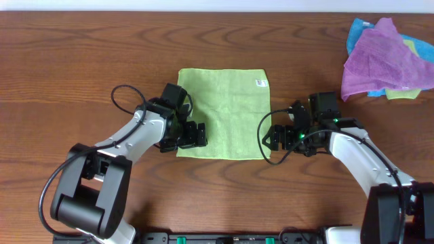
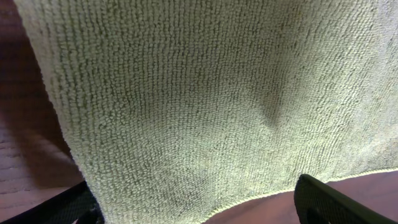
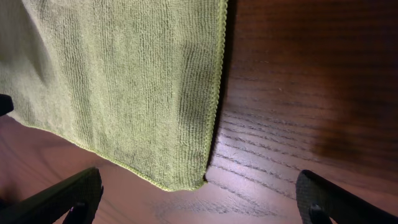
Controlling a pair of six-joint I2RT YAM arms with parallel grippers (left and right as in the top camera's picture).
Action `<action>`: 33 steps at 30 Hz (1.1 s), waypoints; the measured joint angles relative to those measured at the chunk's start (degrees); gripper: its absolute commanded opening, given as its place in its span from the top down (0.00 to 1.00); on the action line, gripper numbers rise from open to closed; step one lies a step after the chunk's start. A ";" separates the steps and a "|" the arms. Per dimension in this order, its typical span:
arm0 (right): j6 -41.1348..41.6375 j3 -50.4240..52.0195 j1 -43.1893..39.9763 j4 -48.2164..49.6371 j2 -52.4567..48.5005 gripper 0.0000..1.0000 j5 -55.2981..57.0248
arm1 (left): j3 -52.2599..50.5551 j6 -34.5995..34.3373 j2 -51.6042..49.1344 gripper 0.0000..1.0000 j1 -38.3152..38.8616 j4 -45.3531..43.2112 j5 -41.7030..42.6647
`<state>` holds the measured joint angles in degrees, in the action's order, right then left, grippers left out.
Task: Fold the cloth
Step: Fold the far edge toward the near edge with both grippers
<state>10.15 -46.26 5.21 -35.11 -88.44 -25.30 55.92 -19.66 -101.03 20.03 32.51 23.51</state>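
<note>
The cloth [image 1: 222, 112] lies flat and open on the desk [image 1: 81, 54]. It looks like thin, light, limp terry that I'd expect to sag and bunch rather than slide. Its near hem runs between the left fingers [image 2: 348, 205], its near corner between the right fingers [image 3: 339, 200]. Both pairs are spread wide, holding nothing. Those two near corners look the places to pinch.

Overhead looks straight down on the table [image 1: 68, 54]; both wrist views (very close) share the near edge of the cloth [image 1: 220, 102].
</note>
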 measured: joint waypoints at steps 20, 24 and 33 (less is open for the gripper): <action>3.21 9.46 1.14 12.57 0.87 0.14 -8.11 | 1.53 0.63 -1.14 0.00 0.00 6.19 0.11; 5.07 11.30 3.39 16.90 1.09 0.21 -9.14 | 1.53 0.70 -1.22 0.05 0.00 6.62 -0.09; 7.54 11.93 7.69 17.44 1.09 0.52 -4.17 | 1.29 0.02 -1.36 0.36 -0.07 7.15 -0.98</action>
<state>17.69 -34.33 12.91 -17.67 -87.35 -29.47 57.21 -19.64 -102.39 19.97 39.66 22.52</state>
